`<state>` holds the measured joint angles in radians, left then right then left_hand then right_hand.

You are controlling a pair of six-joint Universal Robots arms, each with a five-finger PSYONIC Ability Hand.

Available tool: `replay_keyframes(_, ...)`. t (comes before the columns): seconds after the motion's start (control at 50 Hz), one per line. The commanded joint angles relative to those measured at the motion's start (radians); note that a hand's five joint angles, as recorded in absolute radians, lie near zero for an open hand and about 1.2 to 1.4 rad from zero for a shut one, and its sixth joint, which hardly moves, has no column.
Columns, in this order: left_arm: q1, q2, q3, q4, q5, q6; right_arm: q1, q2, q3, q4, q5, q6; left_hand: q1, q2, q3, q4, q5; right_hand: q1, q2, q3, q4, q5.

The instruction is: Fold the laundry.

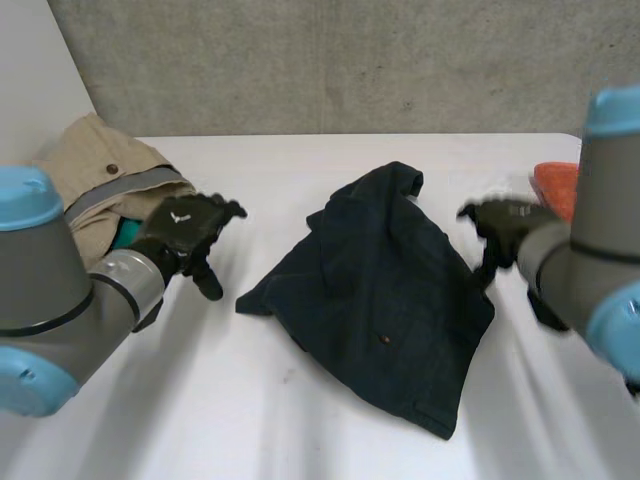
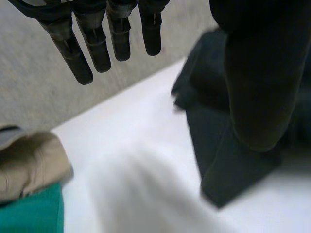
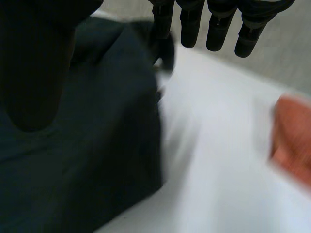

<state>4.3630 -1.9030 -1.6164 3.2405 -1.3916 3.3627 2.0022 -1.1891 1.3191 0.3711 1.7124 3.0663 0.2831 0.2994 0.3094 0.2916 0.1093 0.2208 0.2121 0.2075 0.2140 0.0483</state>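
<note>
Dark garment [image 1: 385, 290] lies rumpled in the middle of the bench [image 1: 300, 420]. Both hands are empty. The left hand [image 1: 185, 235] hovers toward the left edge, fingers [image 2: 97, 48] straight. The right hand [image 1: 505, 225] is just beside the cloth, also open. It looks soft, limp and light, so I'd pinch a corner or hem. It'll sag.

What I count on my table [image 1: 300, 420]
One dark garment [image 1: 385, 290], one beige garment [image 1: 100, 170], one teal cloth [image 1: 123, 233], one orange item [image 1: 557, 183].
</note>
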Motion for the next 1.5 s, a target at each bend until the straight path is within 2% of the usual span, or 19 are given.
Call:
replay_keyframes(0.02,0.024,-0.194,0.053,0.015,0.097,0.141,0.104,-0.083,0.313,-0.084,-0.004,0.097,0.004,-0.012,-0.022,-0.005,0.003,-0.046,-0.038,-0.033,-0.039,-0.048)
replay_keyframes(0.12,0.021,-0.272,0.098,0.015,0.138,0.173,0.196,-0.069,0.446,-0.266,0.007,0.095,0.010,-0.007,-0.017,0.001,0.009,-0.046,-0.038,-0.033,-0.039,-0.048)
replay_keyframes(0.22,0.000,-0.338,0.130,0.015,0.145,0.173,0.211,-0.017,0.485,-0.368,0.032,0.088,0.048,0.031,0.021,0.039,0.047,-0.021,-0.013,-0.008,-0.015,-0.023)
replay_keyframes(0.24,-0.008,-0.343,0.133,0.015,0.145,0.172,0.214,0.008,0.483,-0.389,0.048,0.086,0.074,0.058,0.048,0.065,0.073,0.016,0.025,0.030,0.023,0.014)
replay_keyframes(0.28,-0.031,-0.350,0.145,0.018,0.143,0.170,0.214,0.026,0.479,-0.402,0.065,0.085,0.296,0.280,0.270,0.288,0.296,0.078,0.087,0.091,0.085,0.076)
replay_keyframes(0.34,-0.049,-0.357,0.170,0.022,0.137,0.167,0.213,0.042,0.473,-0.432,0.095,0.083,0.912,0.896,0.886,0.903,0.911,0.476,0.485,0.490,0.483,0.474)
replay_keyframes(0.36,-0.049,-0.358,0.174,0.024,0.135,0.165,0.211,0.040,0.473,-0.457,0.102,0.083,1.068,1.052,1.042,1.059,1.067,0.963,0.972,0.976,0.970,0.961)
replay_keyframes(0.38,-0.051,-0.357,0.187,0.028,0.131,0.161,0.210,0.039,0.473,-0.472,0.102,0.083,1.113,1.096,1.086,1.104,1.112,1.173,1.182,1.187,1.180,1.171)
replay_keyframes(0.5,-0.063,-0.279,0.224,0.045,0.063,0.133,0.199,-0.101,0.445,-0.538,0.101,-0.003,1.113,1.097,1.087,1.105,1.112,1.175,1.184,1.189,1.182,1.173)
replay_keyframes(0.58,-0.062,-0.014,0.216,0.114,0.004,0.040,0.190,-0.298,0.363,-0.540,0.088,-0.191,1.113,1.097,1.087,1.105,1.112,1.175,1.184,1.189,1.182,1.173)
replay_keyframes(0.62,-0.063,0.068,0.217,0.143,-0.010,0.005,0.179,-0.332,0.319,-0.540,0.082,-0.245,1.113,1.097,1.087,1.105,1.112,1.175,1.184,1.189,1.182,1.173)
replay_keyframes(0.7,-0.053,0.266,0.230,0.188,-0.024,-0.066,0.155,-0.389,0.171,-0.520,0.064,-0.351,1.113,1.097,1.087,1.105,1.112,1.175,1.184,1.189,1.182,1.173)
replay_keyframes(0.78,-0.046,0.431,0.283,0.199,-0.032,-0.130,0.150,-0.429,-0.093,-0.387,0.061,-0.370,1.113,1.097,1.087,1.105,1.112,1.175,1.184,1.189,1.182,1.173)
replay_keyframes(0.88,-0.046,0.472,0.375,0.199,-0.067,-0.143,0.147,-0.409,-0.358,-0.241,0.055,-0.368,1.113,1.097,1.087,1.105,1.112,1.175,1.184,1.189,1.182,1.173)
replay_keyframes(0.98,-0.045,0.400,0.484,0.189,-0.104,-0.141,0.132,-0.285,-0.555,-0.167,0.058,-0.360,1.113,1.097,1.087,1.105,1.112,1.175,1.184,1.189,1.182,1.173)
replay_keyframes(1.12,-0.028,0.208,0.572,0.189,-0.110,-0.137,0.107,-0.144,-0.598,-0.166,0.058,-0.342,1.113,1.097,1.087,1.105,1.112,1.175,1.184,1.189,1.182,1.173)
replay_keyframes(1.18,0.015,0.023,0.636,0.189,-0.103,-0.135,0.075,-0.031,-0.598,-0.167,0.056,-0.295,1.113,1.097,1.087,1.105,1.112,1.175,1.184,1.189,1.182,1.173)
replay_keyframes(1.28,0.012,-0.183,0.699,0.200,-0.093,-0.132,0.021,0.106,-0.604,-0.182,0.056,-0.250,1.113,1.097,1.087,1.105,1.112,1.175,1.184,1.189,1.182,1.173)
replay_keyframes(1.5,-0.007,-0.632,0.999,0.280,-0.092,-0.040,0.001,0.529,-0.785,-0.444,0.096,-0.259,1.113,1.097,1.087,1.105,1.112,1.175,1.184,1.189,1.182,1.173)
